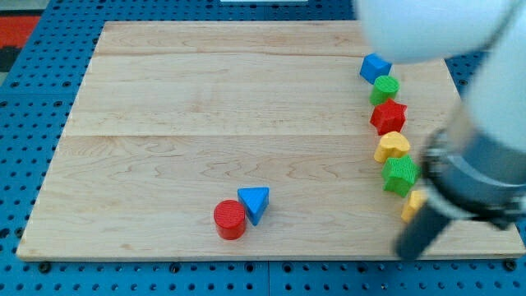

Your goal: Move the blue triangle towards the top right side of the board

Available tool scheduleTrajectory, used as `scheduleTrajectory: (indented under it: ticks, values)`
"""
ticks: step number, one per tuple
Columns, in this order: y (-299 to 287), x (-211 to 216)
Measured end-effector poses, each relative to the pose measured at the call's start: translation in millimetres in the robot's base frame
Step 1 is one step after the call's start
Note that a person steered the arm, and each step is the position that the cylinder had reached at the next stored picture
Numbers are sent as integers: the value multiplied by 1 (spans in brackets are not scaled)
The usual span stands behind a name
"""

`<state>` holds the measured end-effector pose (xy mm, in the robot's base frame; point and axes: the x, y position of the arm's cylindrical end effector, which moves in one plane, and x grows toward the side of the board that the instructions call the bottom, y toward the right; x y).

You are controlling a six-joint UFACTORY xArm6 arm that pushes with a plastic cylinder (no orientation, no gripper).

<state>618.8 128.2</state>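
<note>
The blue triangle (255, 203) lies near the view's bottom, a little left of the board's middle. It touches a red cylinder (230, 219) at its lower left. My rod is blurred at the view's lower right. My tip (406, 251) is near the board's bottom edge, far to the right of the blue triangle and just below a yellow block (412, 205) that the rod partly hides.
A column of blocks runs down the board's right side: a blue cube (375, 67), a green cylinder (385, 87), a red star (388, 117), a yellow heart (393, 145) and a green star (401, 174). The blurred arm body (481, 164) covers the right edge of the wooden board (205, 99).
</note>
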Motion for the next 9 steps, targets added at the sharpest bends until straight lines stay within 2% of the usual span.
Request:
scheduleTrajectory:
  ticks: [1,2,3,5,6,9]
  values:
    - [-95,0]
    - [-119,-1]
    - [-136,-24]
    - [-145,-100]
    - [-146,-112]
    - [-146,-92]
